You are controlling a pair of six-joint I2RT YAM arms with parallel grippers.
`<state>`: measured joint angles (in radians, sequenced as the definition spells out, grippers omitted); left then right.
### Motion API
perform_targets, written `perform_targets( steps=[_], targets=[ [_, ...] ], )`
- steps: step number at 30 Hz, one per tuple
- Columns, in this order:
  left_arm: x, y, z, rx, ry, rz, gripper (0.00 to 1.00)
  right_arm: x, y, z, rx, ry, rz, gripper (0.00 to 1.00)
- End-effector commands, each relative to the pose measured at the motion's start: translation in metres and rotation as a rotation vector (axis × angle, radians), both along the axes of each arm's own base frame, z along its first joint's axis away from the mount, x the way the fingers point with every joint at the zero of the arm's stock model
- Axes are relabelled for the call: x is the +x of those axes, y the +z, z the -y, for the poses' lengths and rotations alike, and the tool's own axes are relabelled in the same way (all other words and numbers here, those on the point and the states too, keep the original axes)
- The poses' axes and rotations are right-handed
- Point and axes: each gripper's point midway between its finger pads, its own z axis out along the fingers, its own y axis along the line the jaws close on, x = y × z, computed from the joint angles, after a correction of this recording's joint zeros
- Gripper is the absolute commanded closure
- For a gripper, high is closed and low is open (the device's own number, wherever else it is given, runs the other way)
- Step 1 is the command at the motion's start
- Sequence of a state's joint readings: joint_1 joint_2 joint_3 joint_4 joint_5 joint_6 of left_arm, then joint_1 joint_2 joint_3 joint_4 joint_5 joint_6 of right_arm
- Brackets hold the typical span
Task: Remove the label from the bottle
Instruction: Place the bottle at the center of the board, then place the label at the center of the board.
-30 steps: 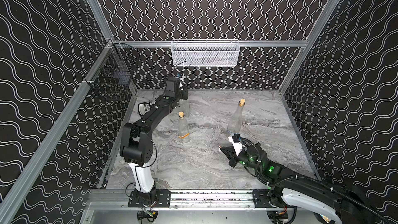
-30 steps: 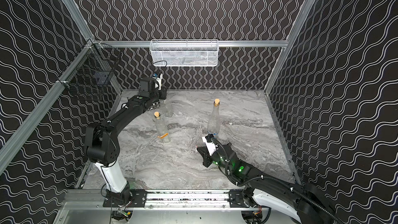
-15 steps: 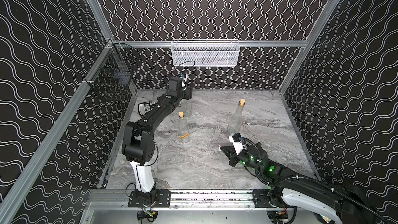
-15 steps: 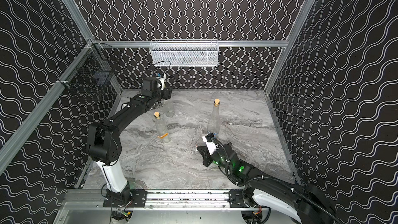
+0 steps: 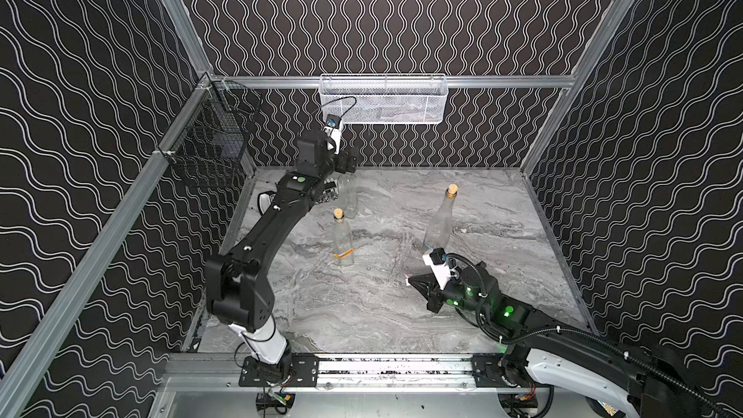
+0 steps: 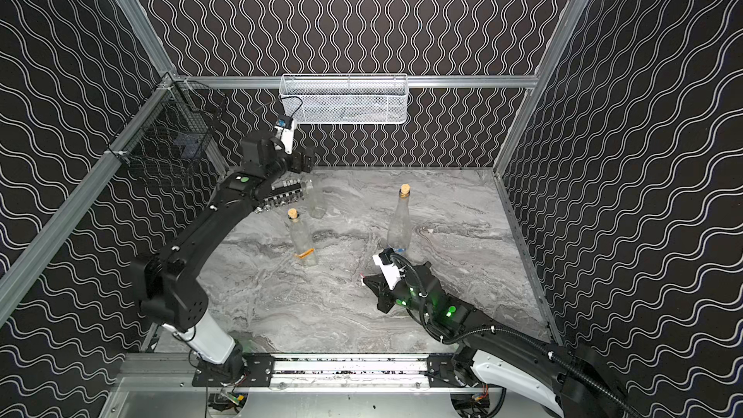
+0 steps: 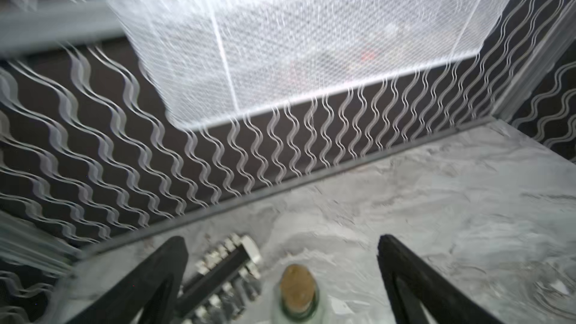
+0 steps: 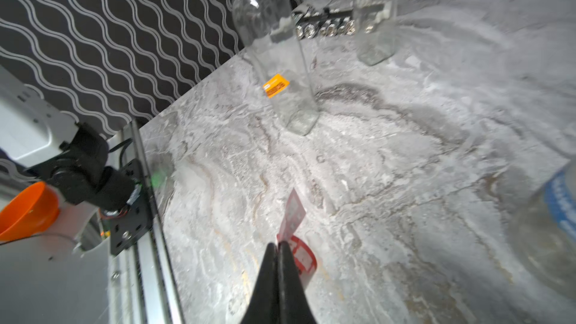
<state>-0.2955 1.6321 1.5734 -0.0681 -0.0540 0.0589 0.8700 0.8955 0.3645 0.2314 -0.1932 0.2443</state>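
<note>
In a top view my left hand (image 5: 346, 160) is hovering wide open, empty, above a clear corked glass bottle (image 5: 349, 199) on the grey marble bench (image 5: 362, 307). Left wrist view: my fingers (image 7: 149, 282) are flanking its cork (image 7: 297, 278). Right wrist view: my right hand (image 8: 277, 246) is pinching a red-and-white paper label (image 8: 293, 216).
</note>
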Motion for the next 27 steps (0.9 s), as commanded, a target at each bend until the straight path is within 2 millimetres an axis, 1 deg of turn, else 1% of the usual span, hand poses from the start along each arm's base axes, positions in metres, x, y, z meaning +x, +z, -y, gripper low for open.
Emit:
perform_targets(
  steps=[1, 4, 6, 7, 9, 11, 12, 13, 15, 16, 18, 20, 22, 24, 27],
  targets=[
    [-0.014, 0.04, -0.021, 0.043, 0.054, 0.105, 0.01, -0.02, -0.014, -0.004, -0.019, 0.071, -0.131, 1.0],
    [-0.042, 0.071, -0.034, 0.024, 0.079, 0.152, 0.01, -0.032, -0.031, -0.003, -0.04, 0.079, -0.238, 1.0],
    [-0.063, 0.082, -0.042, -0.009, 0.094, 0.159, 0.01, -0.043, -0.043, -0.004, -0.063, 0.083, -0.302, 0.98],
    [-0.075, 0.084, -0.047, -0.027, 0.107, 0.153, 0.01, -0.05, -0.05, -0.004, -0.082, 0.088, -0.33, 0.98],
    [-0.097, 0.083, -0.053, -0.059, 0.111, 0.126, 0.01, -0.062, -0.062, -0.005, -0.12, 0.091, -0.366, 0.97],
    [-0.12, 0.073, -0.061, -0.061, 0.124, 0.078, 0.01, -0.075, -0.073, -0.009, -0.164, 0.107, -0.375, 0.97],
    [-0.13, 0.066, -0.066, -0.061, 0.136, 0.053, 0.01, -0.079, -0.076, -0.012, -0.176, 0.118, -0.371, 0.97],
    [-0.142, 0.06, -0.075, -0.064, 0.171, 0.031, 0.01, -0.084, -0.079, -0.018, -0.19, 0.136, -0.364, 0.96],
    [-0.166, 0.042, -0.096, -0.059, 0.259, -0.01, 0.01, -0.087, -0.082, -0.032, -0.215, 0.164, -0.343, 0.97],
    [-0.179, 0.034, -0.107, -0.051, 0.305, -0.021, 0.01, -0.089, -0.082, -0.043, -0.227, 0.189, -0.327, 0.97],
    [-0.205, 0.024, -0.127, -0.037, 0.373, -0.012, 0.01, -0.095, -0.082, -0.069, -0.263, 0.258, -0.286, 0.97],
    [-0.224, 0.019, -0.141, -0.013, 0.42, 0.005, 0.01, -0.103, -0.084, -0.096, -0.317, 0.331, -0.238, 0.97],
    [-0.238, 0.017, -0.152, 0.013, 0.459, 0.019, 0.01, -0.113, -0.086, -0.121, -0.359, 0.4, -0.205, 0.97],
    [-0.247, 0.017, -0.16, 0.025, 0.493, 0.029, 0.01, -0.122, -0.088, -0.141, -0.375, 0.455, -0.19, 0.97],
    [-0.251, 0.017, -0.164, 0.034, 0.506, 0.035, 0.01, -0.125, -0.093, -0.156, -0.413, 0.485, -0.172, 0.97]
  ],
)
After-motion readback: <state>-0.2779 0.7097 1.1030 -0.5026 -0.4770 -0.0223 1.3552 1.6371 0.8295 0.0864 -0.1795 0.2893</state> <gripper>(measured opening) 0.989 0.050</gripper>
